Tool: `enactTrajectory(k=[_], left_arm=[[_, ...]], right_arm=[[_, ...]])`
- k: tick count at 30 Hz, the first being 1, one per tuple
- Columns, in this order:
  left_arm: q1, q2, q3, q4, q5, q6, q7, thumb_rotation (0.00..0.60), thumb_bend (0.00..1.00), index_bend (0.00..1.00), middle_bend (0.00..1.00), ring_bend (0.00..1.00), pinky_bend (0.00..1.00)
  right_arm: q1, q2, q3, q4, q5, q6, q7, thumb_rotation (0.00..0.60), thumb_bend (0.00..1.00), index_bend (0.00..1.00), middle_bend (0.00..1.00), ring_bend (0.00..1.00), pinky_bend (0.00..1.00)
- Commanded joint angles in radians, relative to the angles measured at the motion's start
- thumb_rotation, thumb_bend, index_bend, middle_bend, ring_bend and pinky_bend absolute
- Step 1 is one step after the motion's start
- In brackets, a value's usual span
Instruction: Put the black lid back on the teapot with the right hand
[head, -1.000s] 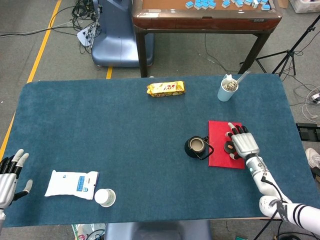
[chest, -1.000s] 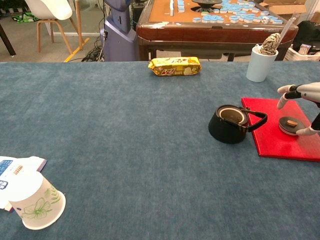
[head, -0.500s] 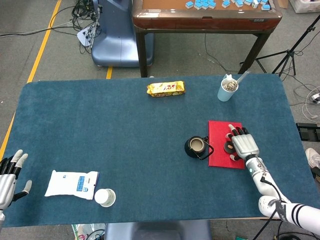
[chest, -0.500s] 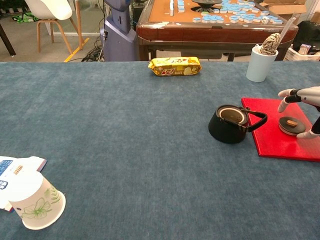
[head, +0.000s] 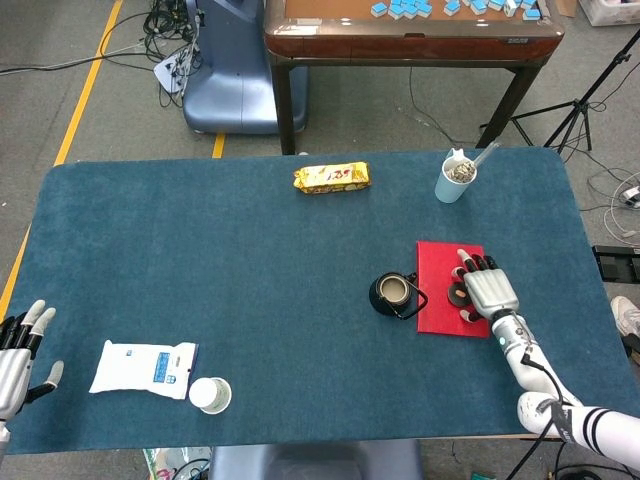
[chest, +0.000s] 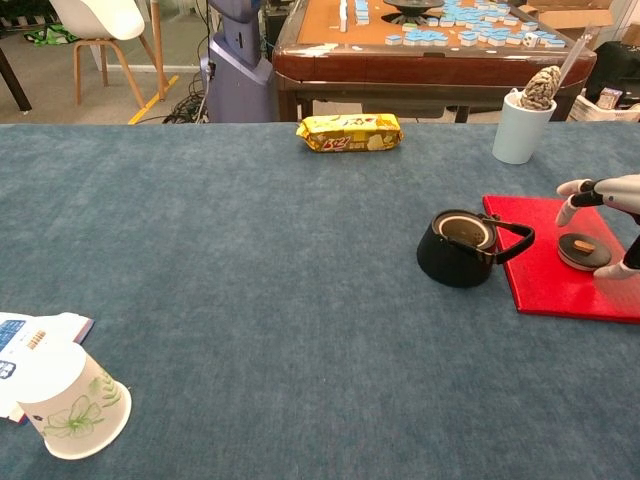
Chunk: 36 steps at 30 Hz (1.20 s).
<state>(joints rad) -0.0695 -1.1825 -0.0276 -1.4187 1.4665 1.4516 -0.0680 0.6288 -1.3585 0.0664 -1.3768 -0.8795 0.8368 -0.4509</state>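
The right hand (head: 488, 291) is hovering with its fingers (chest: 572, 190) spread apart over the black lid (chest: 582, 250), arching around it; whether they are touching it I cannot tell, and no grip is showing. The lid, a flat round disc with a small brown knob, is lying on a smooth red mat (chest: 545, 285) at the right. Just left of it the round black teapot (chest: 458, 247) is sitting open on the blue felt surface (head: 250, 280). At the near left edge, the left hand (head: 18, 352) is resting with fingers splayed, holding nothing.
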Motion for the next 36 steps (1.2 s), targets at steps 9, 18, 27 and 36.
enactTrajectory(k=[9,18,27,36], left_arm=[[0.001,-0.002,0.000,0.007,0.000,0.000,-0.008,0.600,0.39,0.00,0.00,0.00,0.00],[0.001,-0.006,-0.001,0.016,-0.002,-0.003,-0.017,0.600,0.39,0.00,0.00,0.00,0.00],[0.003,-0.008,0.000,0.018,-0.002,-0.001,-0.017,0.600,0.38,0.00,0.00,0.00,0.00],[0.003,-0.008,-0.001,0.018,-0.005,-0.004,-0.018,0.600,0.38,0.00,0.00,0.00,0.00]], right_arm=[[0.007,-0.012,-0.002,0.013,0.005,-0.003,-0.001,0.600,0.24,0.29,0.00,0.00,0.00],[0.009,-0.012,-0.004,0.016,0.012,-0.003,-0.003,0.600,0.24,0.31,0.00,0.00,0.00],[0.010,-0.015,-0.007,0.020,0.010,0.000,-0.003,0.600,0.24,0.35,0.00,0.00,0.00],[0.011,-0.017,-0.007,0.025,0.009,0.001,0.000,0.600,0.24,0.37,0.00,0.00,0.00]])
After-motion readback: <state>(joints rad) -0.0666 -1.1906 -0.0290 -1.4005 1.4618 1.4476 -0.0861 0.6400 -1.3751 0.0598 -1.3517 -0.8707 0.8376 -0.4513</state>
